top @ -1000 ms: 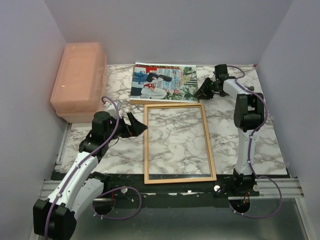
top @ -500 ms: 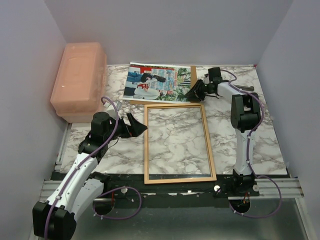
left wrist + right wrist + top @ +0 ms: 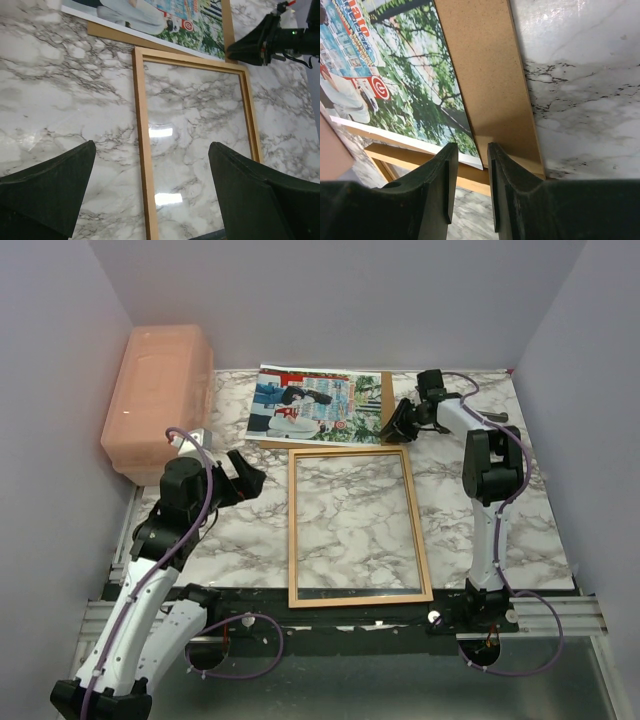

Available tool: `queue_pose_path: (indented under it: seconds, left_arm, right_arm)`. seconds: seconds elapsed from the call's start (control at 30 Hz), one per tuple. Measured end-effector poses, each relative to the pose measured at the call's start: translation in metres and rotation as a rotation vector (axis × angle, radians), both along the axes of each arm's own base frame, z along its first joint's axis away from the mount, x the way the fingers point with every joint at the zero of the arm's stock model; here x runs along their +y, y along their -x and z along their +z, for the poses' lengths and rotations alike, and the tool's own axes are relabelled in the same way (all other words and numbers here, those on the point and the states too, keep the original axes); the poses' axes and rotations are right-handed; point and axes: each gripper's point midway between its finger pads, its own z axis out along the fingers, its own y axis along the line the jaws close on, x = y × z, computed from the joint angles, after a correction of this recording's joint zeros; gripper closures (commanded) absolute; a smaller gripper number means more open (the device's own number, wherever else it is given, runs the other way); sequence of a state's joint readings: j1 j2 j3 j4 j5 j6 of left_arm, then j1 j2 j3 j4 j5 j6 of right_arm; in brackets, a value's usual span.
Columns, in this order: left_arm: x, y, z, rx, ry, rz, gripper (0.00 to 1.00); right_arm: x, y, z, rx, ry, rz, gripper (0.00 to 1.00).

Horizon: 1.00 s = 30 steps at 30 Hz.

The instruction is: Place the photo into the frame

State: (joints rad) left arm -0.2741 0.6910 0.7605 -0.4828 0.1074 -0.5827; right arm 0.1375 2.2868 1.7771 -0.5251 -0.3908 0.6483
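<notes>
Your photo [image 3: 315,405] lies face up at the middle of the counter's [image 3: 535,510] far edge. It rests on a plain brown backing board [image 3: 385,405], and a strip of that board shows bare along the photo's right side. The frame [image 3: 292,530] lies flat in the middle of the counter with marble showing through it. Its long sides run from just beside the board's near edge down to the counter's near edge.

Your right end effector [image 3: 393,428] sits at the board's near right corner, close to the frame's far right corner. In the right wrist view its fingers [image 3: 435,185] are drawn almost together, leaving only a narrow slit above the board's corner. You cannot tell from these views whether they pinch the board's edge.

Your left end effector [image 3: 252,472] hangs over the bare marble left of the frame's far left corner. Its fingers are spread wide and hold nothing. A pale pink lidded bin [image 3: 155,400] stands at the far left corner.
</notes>
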Motion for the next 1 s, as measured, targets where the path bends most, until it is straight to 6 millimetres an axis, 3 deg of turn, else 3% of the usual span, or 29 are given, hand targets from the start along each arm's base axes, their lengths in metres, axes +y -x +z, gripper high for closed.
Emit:
queue_pose_path:
  seconds: [0.1, 0.3, 0.63, 0.8, 1.0]
  left_arm:
    - [0.015, -0.001, 0.013, -0.019, -0.039, 0.07, 0.01]
    - [0.024, 0.001, 0.015, -0.008, -0.072, 0.111, 0.01]
    - [0.023, -0.002, 0.001, 0.047, -0.097, 0.1, 0.02]
    - [0.014, -0.01, -0.018, 0.124, -0.096, 0.067, 0.01]
    - [-0.007, -0.038, -0.066, 0.313, -0.06, 0.023, 0.04]
  right_arm:
    - [-0.001, 0.001, 0.0, -0.001, 0.012, 0.009, 0.62]
    - [0.01, 0.001, 0.001, 0.014, -0.019, 0.036, 0.62]
    - [0.06, -0.007, 0.005, 0.01, -0.228, 0.05, 0.62]
    - [0.071, -0.013, 0.01, 0.001, -0.299, 0.036, 0.62]
    - [0.081, -0.019, 0.018, -0.028, -0.396, 0.019, 0.62]
